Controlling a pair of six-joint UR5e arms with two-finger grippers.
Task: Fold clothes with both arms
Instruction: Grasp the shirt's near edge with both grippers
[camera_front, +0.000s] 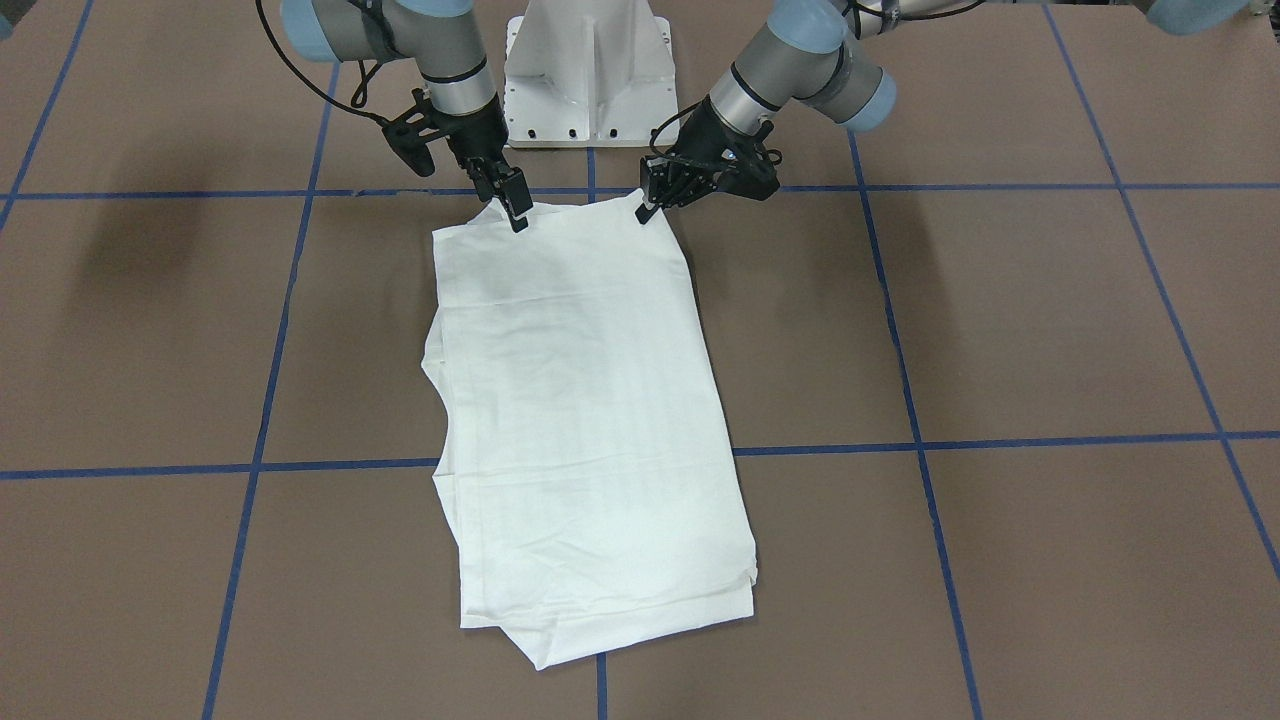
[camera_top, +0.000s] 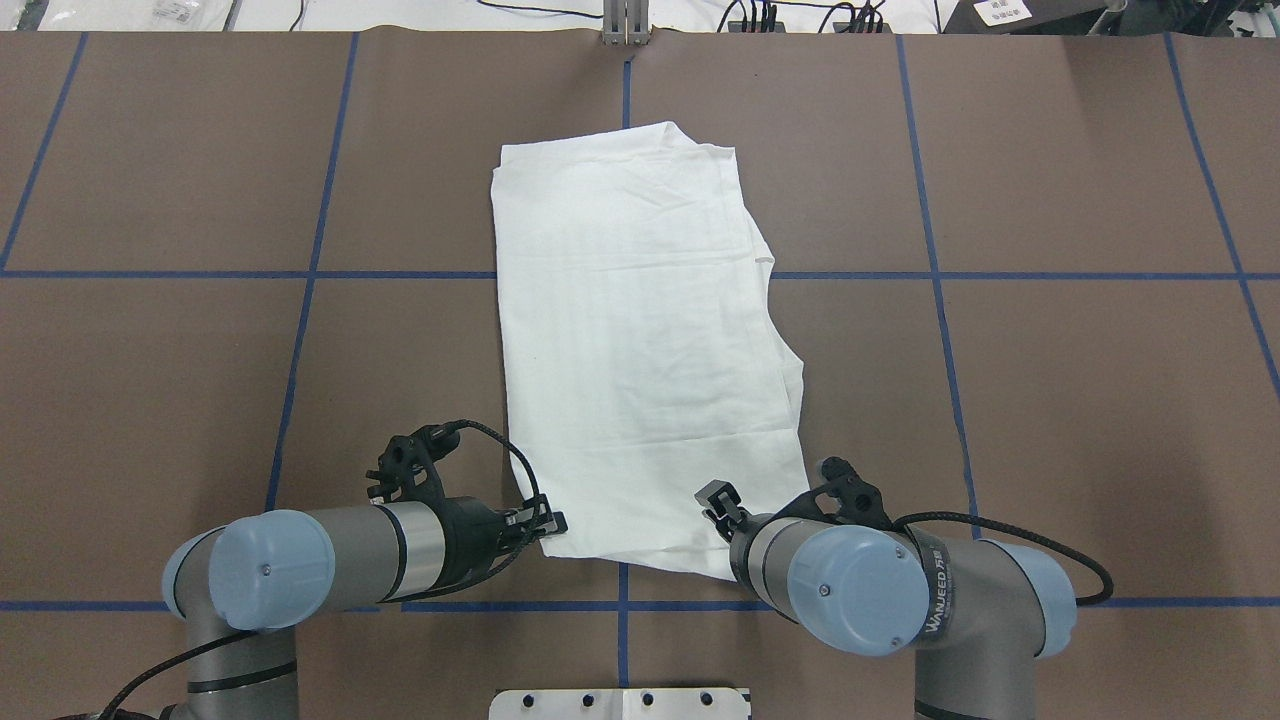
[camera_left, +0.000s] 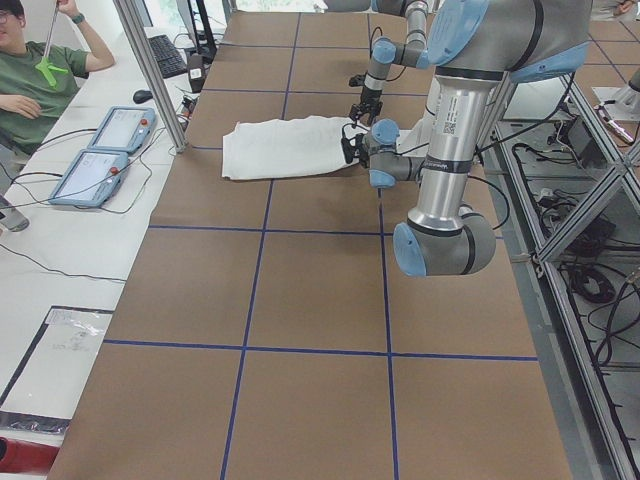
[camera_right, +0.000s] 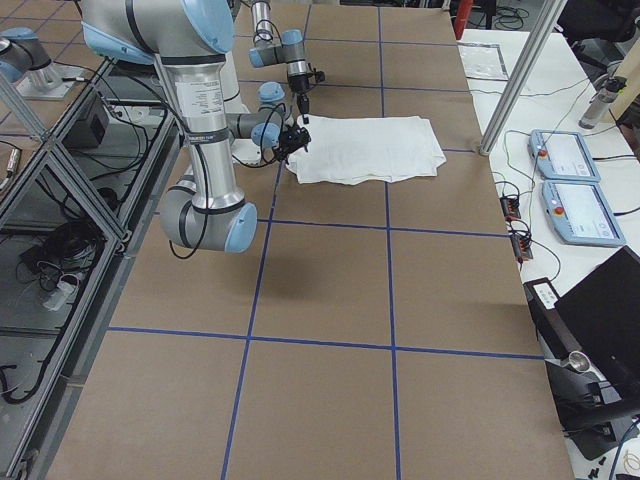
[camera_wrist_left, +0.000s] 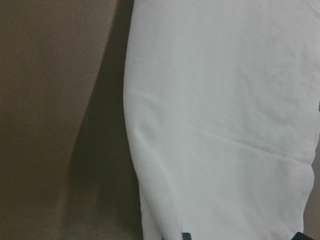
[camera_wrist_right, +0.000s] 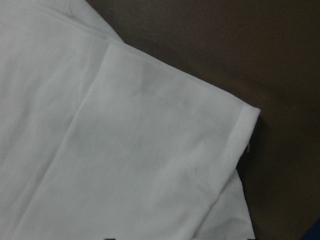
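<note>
The white long-sleeved T-shirt (camera_top: 640, 340) lies flat on the brown table (camera_top: 1050, 400), already folded into a narrow rectangle whose long axis runs from the robot-side edge of the table toward the far edge. Its near short edge sits just in front of the white pedestal base (camera_front: 590, 75), and both grippers stand on that edge, one at each corner. The left gripper (camera_top: 548, 523) is at the near-left corner with its jaws drawn close together on the cloth. The right gripper (camera_top: 718, 497) is at the near-right corner, fingers still wide open at the hem. Neither arm is nearer: both stand at the same short edge, and the whole garment extends away from them. Judged from this layout, the coming fold would carry the near edge outward along the long axis toward the far short edge (camera_top: 620, 145).
</note>
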